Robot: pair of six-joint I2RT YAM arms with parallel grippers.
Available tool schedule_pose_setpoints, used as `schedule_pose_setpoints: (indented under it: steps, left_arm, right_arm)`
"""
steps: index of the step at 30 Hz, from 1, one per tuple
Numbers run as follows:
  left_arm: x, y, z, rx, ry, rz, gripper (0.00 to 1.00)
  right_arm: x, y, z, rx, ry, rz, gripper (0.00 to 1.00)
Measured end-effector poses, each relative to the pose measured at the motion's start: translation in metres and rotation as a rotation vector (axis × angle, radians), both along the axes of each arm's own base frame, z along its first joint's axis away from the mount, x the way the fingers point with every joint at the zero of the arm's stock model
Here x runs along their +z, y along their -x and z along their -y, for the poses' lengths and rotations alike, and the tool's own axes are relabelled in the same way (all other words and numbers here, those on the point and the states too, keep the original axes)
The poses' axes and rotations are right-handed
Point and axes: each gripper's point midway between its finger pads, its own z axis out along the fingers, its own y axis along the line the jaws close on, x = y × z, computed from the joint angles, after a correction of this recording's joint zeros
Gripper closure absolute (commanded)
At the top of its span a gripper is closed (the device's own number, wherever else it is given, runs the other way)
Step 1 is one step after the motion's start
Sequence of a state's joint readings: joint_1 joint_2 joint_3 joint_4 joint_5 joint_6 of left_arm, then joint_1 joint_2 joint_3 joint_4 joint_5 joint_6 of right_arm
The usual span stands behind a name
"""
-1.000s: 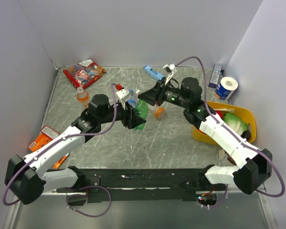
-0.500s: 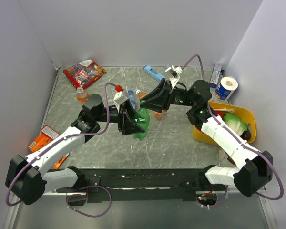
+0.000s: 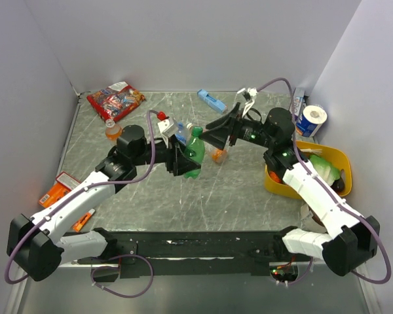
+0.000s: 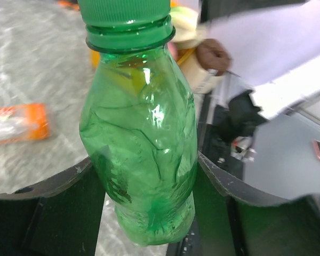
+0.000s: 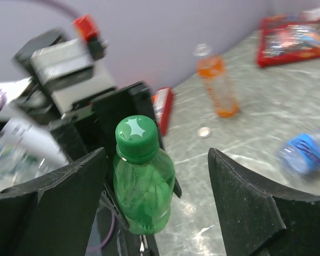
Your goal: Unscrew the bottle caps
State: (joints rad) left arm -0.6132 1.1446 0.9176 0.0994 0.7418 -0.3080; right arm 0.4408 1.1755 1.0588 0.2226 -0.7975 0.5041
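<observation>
My left gripper (image 3: 183,160) is shut on the body of the green bottle (image 3: 194,154) and holds it above the table. In the left wrist view the green bottle (image 4: 141,144) fills the space between the fingers of the left gripper (image 4: 144,181). Its green cap (image 5: 136,137) sits on the neck. My right gripper (image 5: 157,160) is open, with one finger on each side of the cap and touching neither. An orange bottle (image 3: 112,131) stands at the left. A clear bottle with a blue label (image 3: 181,133) lies behind the green one. A second orange bottle (image 3: 218,154) lies under the right gripper (image 3: 213,136).
A red snack bag (image 3: 115,100) lies at the back left and a blue object (image 3: 211,101) at the back middle. At the right is a yellow bin (image 3: 327,167) with items in it, and a roll (image 3: 312,120) behind it. Orange packets (image 3: 60,190) lie at the left edge. A small loose cap (image 5: 204,132) lies on the table.
My right gripper was shut on the green bottle's top and has opened and drawn back slightly. The left gripper still holds the bottle and has shifted it a little.
</observation>
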Motion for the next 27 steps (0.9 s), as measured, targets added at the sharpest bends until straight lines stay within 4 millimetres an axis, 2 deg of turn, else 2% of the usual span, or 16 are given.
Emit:
schedule_pose_setpoints:
  steps: [5,8,11,20,27]
  left_arm:
    - [-0.015,-0.014,-0.003,0.107,-0.064,-0.017,0.59]
    - [-0.019,-0.020,-0.002,0.149,-0.089,-0.019,0.59]
    - [-0.025,-0.024,-0.001,0.180,-0.115,-0.031,0.59]
    - [-0.043,-0.033,-0.003,0.238,-0.173,-0.060,0.59]
    - [-0.047,-0.035,-0.005,0.263,-0.192,-0.065,0.60]
  right_arm:
    - [-0.004,-0.019,0.016,-0.190,0.011,-0.074,0.25]
    - [-0.011,-0.026,0.019,-0.264,0.021,-0.115,0.30]
    - [-0.015,-0.026,0.015,-0.292,0.041,-0.142,0.35]
    - [-0.005,-0.022,-0.003,-0.311,0.061,-0.123,0.41]
    - [-0.012,-0.031,-0.009,-0.346,0.111,-0.158,0.44]
